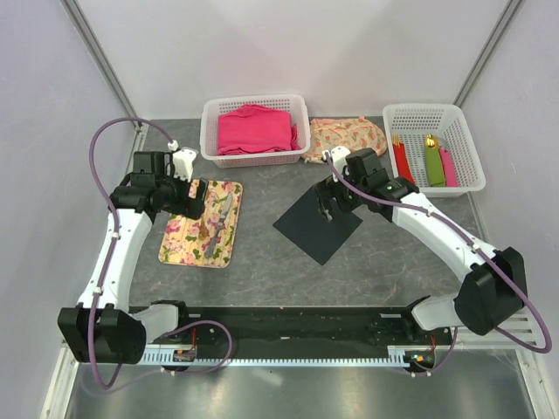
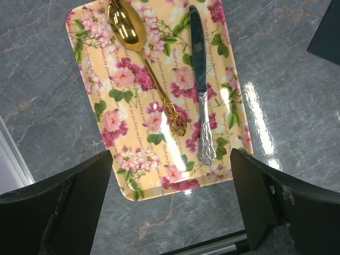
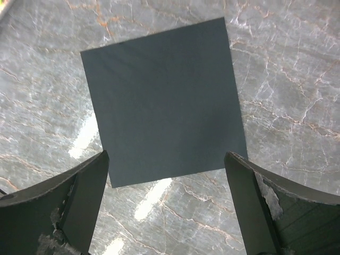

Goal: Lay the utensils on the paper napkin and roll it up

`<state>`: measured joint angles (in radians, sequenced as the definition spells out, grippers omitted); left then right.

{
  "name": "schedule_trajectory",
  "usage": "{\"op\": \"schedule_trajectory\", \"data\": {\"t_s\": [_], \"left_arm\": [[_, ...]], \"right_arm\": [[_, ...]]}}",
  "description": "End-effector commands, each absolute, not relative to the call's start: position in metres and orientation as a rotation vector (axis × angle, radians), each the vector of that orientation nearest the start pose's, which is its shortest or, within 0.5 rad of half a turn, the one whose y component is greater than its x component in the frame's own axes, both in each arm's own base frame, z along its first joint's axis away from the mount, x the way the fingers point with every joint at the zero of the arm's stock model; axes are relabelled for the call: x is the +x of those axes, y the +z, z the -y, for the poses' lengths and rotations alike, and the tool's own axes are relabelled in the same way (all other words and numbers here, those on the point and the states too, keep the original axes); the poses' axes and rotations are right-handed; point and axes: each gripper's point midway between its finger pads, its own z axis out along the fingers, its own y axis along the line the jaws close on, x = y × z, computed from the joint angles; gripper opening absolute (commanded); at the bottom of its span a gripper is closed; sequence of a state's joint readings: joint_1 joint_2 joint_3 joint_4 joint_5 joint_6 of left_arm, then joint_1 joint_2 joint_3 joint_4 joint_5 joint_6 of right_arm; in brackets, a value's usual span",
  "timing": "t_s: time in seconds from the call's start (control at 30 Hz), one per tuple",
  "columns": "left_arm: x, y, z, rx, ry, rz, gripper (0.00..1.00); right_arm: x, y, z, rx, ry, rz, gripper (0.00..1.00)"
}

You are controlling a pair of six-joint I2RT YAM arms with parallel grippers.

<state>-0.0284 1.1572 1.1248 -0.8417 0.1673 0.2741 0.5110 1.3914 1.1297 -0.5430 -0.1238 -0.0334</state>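
Observation:
A gold spoon and a silver knife lie side by side on the floral mat, at the left in the top view. My left gripper is open and empty, hovering above the mat's far end. The black paper napkin lies flat on the table at the centre. My right gripper is open and empty above the napkin's far edge. No utensil lies on the napkin.
A white basket with pink folded cloth stands at the back. A floral cloth lies beside it. A second white basket at the back right holds red, green and pink napkin rolls. Walls enclose the table.

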Motion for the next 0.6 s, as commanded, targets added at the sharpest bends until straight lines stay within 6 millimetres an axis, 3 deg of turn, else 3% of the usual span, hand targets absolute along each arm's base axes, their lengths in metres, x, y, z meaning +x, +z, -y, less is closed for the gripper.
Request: {"op": "schedule_trajectory", "data": {"t_s": [0.0, 0.17, 0.3, 0.37, 0.47, 0.57], "left_arm": [[0.3, 0.208, 0.029, 0.587, -0.072, -2.305, 1.0], [0.318, 0.21, 0.02, 0.568, -0.005, -2.332, 1.0], [0.34, 0.235, 0.026, 0.591, -0.026, -2.262, 0.95], [0.351, 0.251, 0.036, 0.618, -0.075, -2.207, 1.0], [0.361, 0.259, 0.039, 0.616, -0.089, -2.202, 1.0], [0.367, 0.239, 0.043, 0.592, -0.126, -2.295, 1.0]], "right_arm": [[0.315, 0.18, -0.199, -0.65, 0.402, -2.23, 0.98], [0.325, 0.196, -0.193, -0.603, 0.378, -2.181, 0.98], [0.338, 0.216, -0.191, -0.581, 0.358, -2.138, 0.98], [0.342, 0.217, -0.191, -0.593, 0.348, -2.143, 0.98], [0.339, 0.234, -0.204, -0.661, 0.425, -2.131, 0.98], [0.337, 0.238, -0.206, -0.67, 0.441, -2.117, 0.98]]}}
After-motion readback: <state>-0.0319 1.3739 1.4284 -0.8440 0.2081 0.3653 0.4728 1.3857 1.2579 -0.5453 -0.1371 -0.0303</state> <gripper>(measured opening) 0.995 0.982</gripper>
